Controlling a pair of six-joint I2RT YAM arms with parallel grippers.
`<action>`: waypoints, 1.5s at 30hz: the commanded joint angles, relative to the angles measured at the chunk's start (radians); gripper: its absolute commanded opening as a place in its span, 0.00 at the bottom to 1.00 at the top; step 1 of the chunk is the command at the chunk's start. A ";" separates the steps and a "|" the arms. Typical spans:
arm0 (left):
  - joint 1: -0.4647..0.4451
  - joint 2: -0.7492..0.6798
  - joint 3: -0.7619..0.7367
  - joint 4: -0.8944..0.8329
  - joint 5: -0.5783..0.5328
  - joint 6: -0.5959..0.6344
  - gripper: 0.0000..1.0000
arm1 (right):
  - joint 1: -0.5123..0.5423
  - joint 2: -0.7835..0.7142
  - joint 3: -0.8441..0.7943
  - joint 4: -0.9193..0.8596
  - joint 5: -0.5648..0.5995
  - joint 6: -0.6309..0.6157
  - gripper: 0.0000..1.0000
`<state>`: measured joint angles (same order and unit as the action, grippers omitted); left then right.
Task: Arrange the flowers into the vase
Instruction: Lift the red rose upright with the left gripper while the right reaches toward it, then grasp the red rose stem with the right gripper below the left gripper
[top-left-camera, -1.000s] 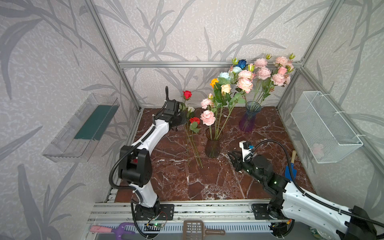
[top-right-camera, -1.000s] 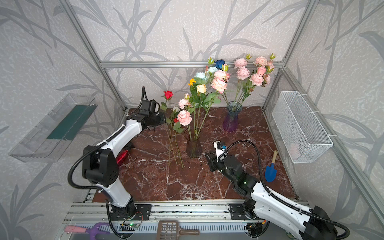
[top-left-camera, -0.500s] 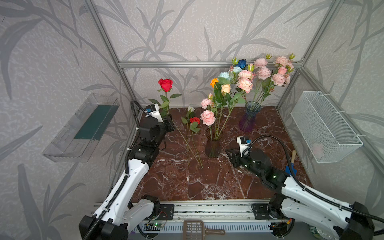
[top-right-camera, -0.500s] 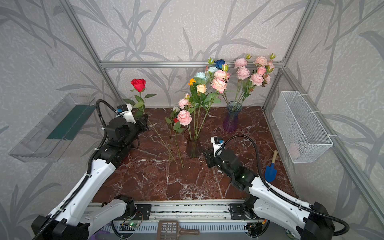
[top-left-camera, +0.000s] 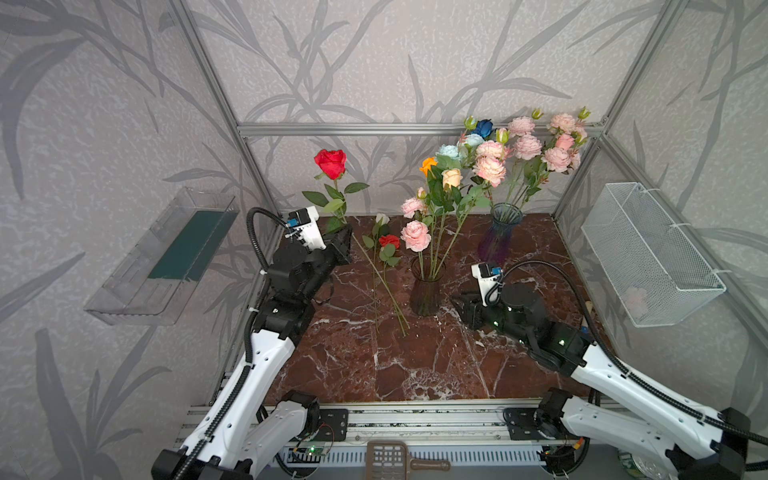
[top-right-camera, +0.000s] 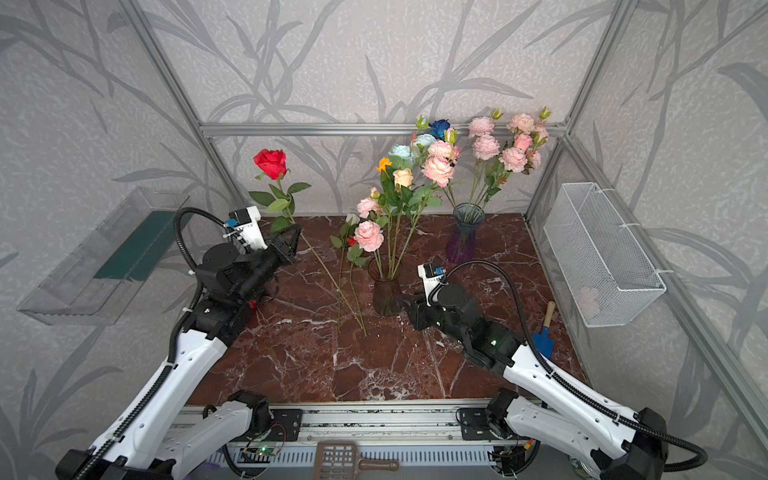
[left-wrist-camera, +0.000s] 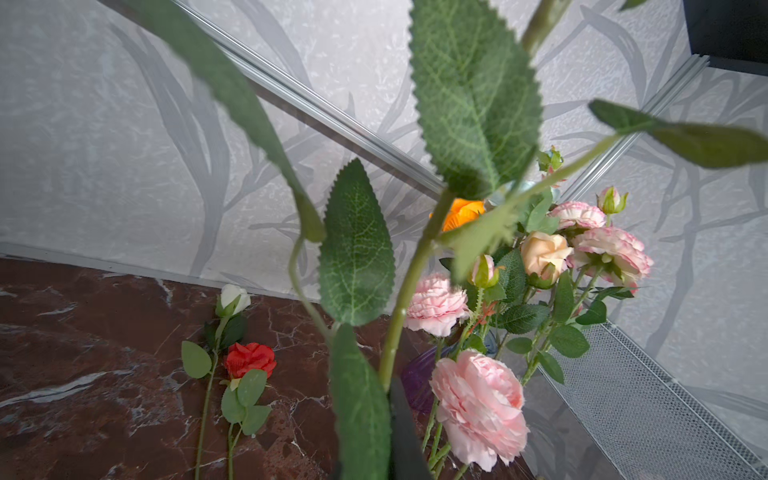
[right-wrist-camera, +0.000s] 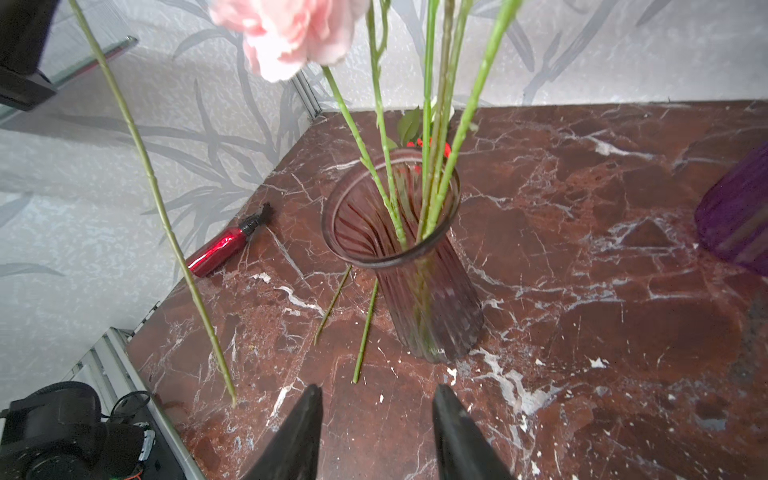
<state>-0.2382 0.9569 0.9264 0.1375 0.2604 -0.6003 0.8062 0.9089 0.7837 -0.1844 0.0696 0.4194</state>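
Note:
My left gripper (top-left-camera: 344, 240) (top-right-camera: 292, 242) is shut on the long stem of a red rose (top-left-camera: 330, 163) (top-right-camera: 271, 163), holding it upright left of the vases; its leaves fill the left wrist view around the stem (left-wrist-camera: 409, 282). A brown ribbed vase (top-left-camera: 426, 291) (right-wrist-camera: 415, 266) holds several flowers. Behind it, a purple vase (top-left-camera: 498, 237) holds pink blooms. My right gripper (top-left-camera: 459, 301) (right-wrist-camera: 376, 399) stands open and empty, well above the table beside the brown vase. A small red rose (top-left-camera: 389, 241) (left-wrist-camera: 249, 359) and a white bud (top-left-camera: 381, 219) lie on the marble.
A white wire basket (top-left-camera: 648, 257) hangs on the right wall and a clear shelf (top-left-camera: 166, 257) on the left wall. A red spray bottle (right-wrist-camera: 220, 249) lies by the left wall. A blue trowel (top-right-camera: 544, 336) lies at the right edge.
My left arm has drawn back from the far end and raised the red rose upright. The right gripper's jaws have spread wider near the brown vase.

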 joint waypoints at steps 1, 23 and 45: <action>-0.008 0.006 -0.002 0.051 0.069 -0.016 0.00 | 0.007 0.039 0.039 0.006 -0.003 -0.037 0.45; -0.089 0.071 0.000 0.059 0.138 0.073 0.00 | 0.019 0.305 0.378 0.106 -0.129 -0.185 0.46; -0.099 0.056 -0.046 0.248 0.281 -0.029 0.00 | 0.105 0.564 0.644 0.028 -0.228 -0.244 0.48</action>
<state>-0.3336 1.0054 0.8928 0.2924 0.4824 -0.5880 0.9073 1.4521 1.3792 -0.1493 -0.1413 0.1852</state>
